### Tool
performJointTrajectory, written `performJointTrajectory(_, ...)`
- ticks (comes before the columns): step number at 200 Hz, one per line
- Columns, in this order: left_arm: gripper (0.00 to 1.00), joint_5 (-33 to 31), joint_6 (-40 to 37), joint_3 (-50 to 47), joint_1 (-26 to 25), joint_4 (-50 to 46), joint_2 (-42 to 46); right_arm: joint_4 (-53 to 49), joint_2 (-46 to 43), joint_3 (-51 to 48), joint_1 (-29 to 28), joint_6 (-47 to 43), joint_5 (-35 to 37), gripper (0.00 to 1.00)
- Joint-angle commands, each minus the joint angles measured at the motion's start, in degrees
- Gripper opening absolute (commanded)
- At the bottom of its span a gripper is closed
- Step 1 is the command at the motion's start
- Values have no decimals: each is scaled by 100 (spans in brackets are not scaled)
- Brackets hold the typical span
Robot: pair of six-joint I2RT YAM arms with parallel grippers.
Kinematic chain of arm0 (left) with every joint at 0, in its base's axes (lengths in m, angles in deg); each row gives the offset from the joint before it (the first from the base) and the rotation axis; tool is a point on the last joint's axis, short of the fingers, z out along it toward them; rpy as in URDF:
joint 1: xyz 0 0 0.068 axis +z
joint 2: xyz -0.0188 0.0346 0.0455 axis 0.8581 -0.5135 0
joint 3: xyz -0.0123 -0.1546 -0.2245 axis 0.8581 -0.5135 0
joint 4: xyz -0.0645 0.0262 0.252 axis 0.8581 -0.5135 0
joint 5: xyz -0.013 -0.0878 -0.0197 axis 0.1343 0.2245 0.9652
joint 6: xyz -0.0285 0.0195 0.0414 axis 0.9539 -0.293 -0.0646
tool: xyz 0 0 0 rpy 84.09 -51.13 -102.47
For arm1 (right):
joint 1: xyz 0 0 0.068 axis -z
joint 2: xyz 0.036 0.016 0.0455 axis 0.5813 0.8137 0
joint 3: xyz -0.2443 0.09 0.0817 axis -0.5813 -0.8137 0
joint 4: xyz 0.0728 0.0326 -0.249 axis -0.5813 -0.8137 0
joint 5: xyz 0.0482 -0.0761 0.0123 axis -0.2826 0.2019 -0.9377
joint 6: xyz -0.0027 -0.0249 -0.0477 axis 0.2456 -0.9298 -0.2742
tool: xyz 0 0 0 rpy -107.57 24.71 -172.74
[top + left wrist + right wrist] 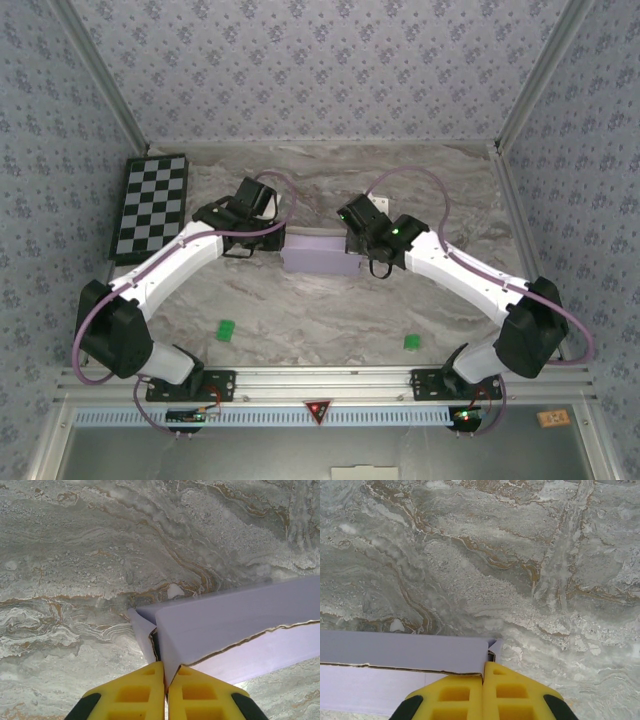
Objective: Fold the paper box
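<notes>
The paper box (318, 252) is a pale lavender rectangular form in the middle of the marble table, held between both arms. My left gripper (262, 236) pinches its left end; in the left wrist view the yellow fingers (135, 692) are shut on a card wall of the paper box (235, 617), beside a side flap with a dark gap. My right gripper (362, 246) pinches the right end; the right wrist view has its fingers (512, 695) shut on the corner wall of the paper box (405, 652), whose torn-looking edge runs left.
A black-and-white checkerboard (150, 205) lies at the back left. Two small green pieces (226, 329) (411, 342) rest on the table near the front rail. Patterned walls close in the left, right and back sides.
</notes>
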Motion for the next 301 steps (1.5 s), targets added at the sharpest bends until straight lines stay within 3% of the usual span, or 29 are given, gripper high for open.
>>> performJointTrajectory(1,9,-19,107,-133,-52,-590,-57,-389,16,-54,6,-200,182,1)
performJointTrajectory(106,9,-45,293,-193,-36,-611,-8,-30,-68,-599,-167,101,543,1)
performJointTrajectory(159,13,40,434,-243,-37,-501,283,401,-83,-1032,-395,405,852,1)
performJointTrajectory(209,26,-134,512,59,125,-662,876,607,-200,-1288,-471,406,1075,1)
performJointTrajectory(238,41,-121,560,284,205,-674,1089,709,-241,-1337,-522,346,1173,1)
performJointTrajectory(266,60,-58,524,577,257,-650,845,760,-243,-1338,-547,300,1194,1)
performJointTrajectory(301,68,29,463,853,318,-534,312,745,-265,-1322,-576,271,1221,0)
